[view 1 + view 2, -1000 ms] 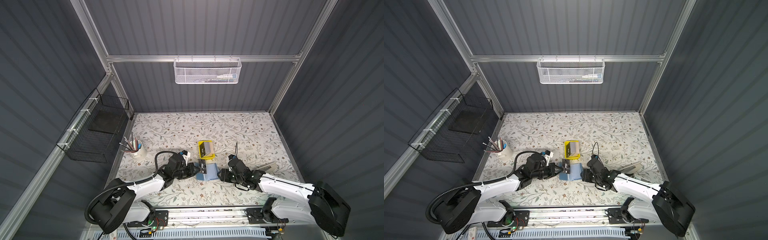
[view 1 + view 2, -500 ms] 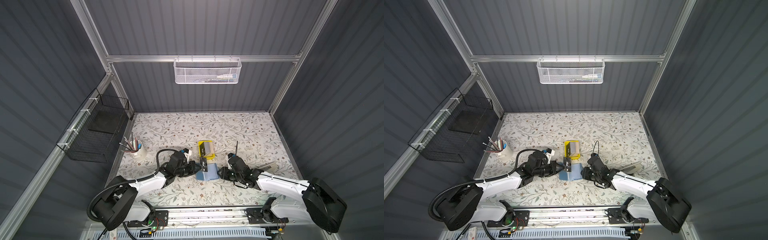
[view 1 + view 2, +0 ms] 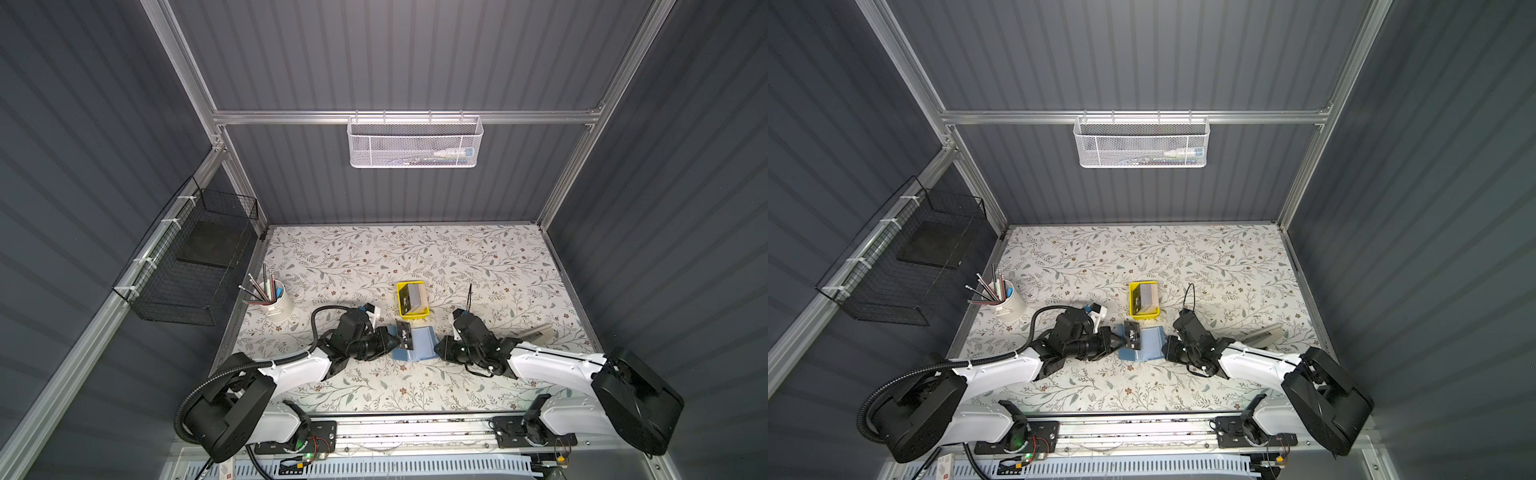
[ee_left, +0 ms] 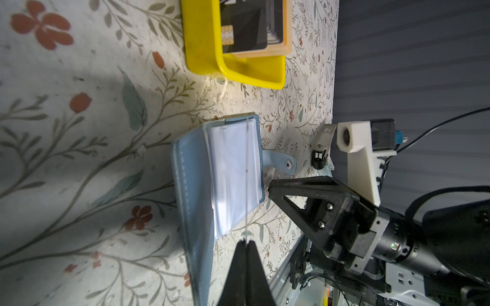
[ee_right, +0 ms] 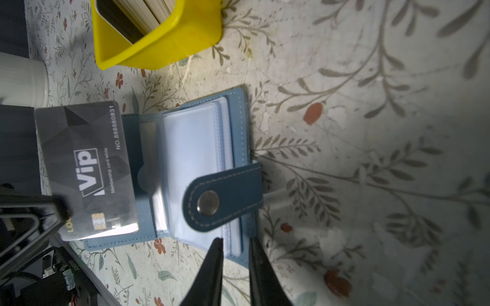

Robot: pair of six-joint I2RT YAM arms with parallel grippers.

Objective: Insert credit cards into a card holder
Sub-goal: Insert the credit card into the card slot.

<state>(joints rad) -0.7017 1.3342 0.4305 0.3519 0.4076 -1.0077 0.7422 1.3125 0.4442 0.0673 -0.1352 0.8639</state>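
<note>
We look down on a floral-patterned worktop [image 3: 374, 257]. A yellow plastic tray [image 3: 413, 315] sits on it with a stack of spare cards [image 3: 416, 296] inside. At 6 o'clock from the tray lies the blue leather-like card holder [image 3: 422, 345], open with its clear sleeves facing up.

The left jaws reach in from 9 o'clock and are clamped on a thin black rectangular "VIP" credit card [image 5: 87, 169]. The card hangs over the holder's 9 o'clock half, with its long axis running roughly 12 to 6, parallel to the spine.

The right jaws come in from 3 o'clock. They stand narrowly apart astride the holder's edge, beside the snap tab strap [image 5: 222, 196]. We cannot tell whether they pinch it.

We judge that the sleeve mouth faces 9 o'clock. The card, nearer the left arm, would then travel toward 3 o'clock with its long edge leading.
</note>
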